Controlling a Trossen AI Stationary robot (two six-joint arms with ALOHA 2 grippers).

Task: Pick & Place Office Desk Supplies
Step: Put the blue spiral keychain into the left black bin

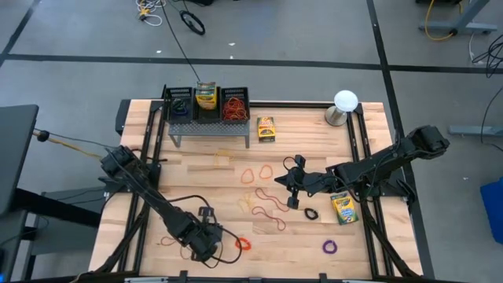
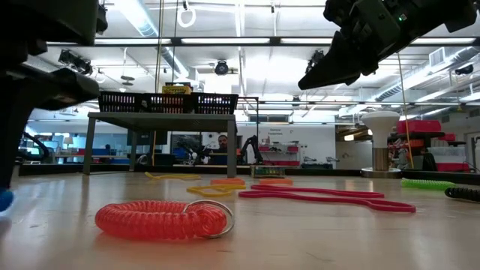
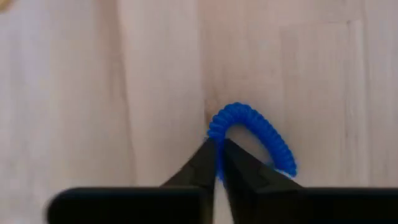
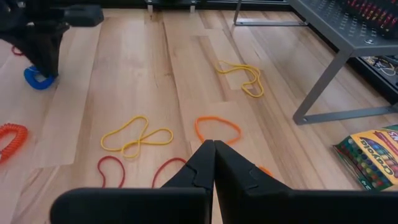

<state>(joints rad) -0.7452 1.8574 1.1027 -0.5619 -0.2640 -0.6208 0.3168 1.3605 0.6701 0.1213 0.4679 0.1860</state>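
Left gripper [image 3: 217,163] is seen clenched on a blue coil band [image 3: 255,134] at the near-left part of the wooden table [image 1: 314,134]; the band is pinched at one side between the fingertips, its loop arching beyond them on the wood. A red coil band [image 1: 243,244] lies just beside it.

Right gripper [image 4: 214,155] is held above the table's right-centre, fingers pressed together, nothing between them. Loose red, yellow and orange bands are scattered below and ahead of it. A crayon box [image 1: 343,207] lies near its arm; another [image 1: 266,128] rests beside the black tray rack [image 1: 209,106].
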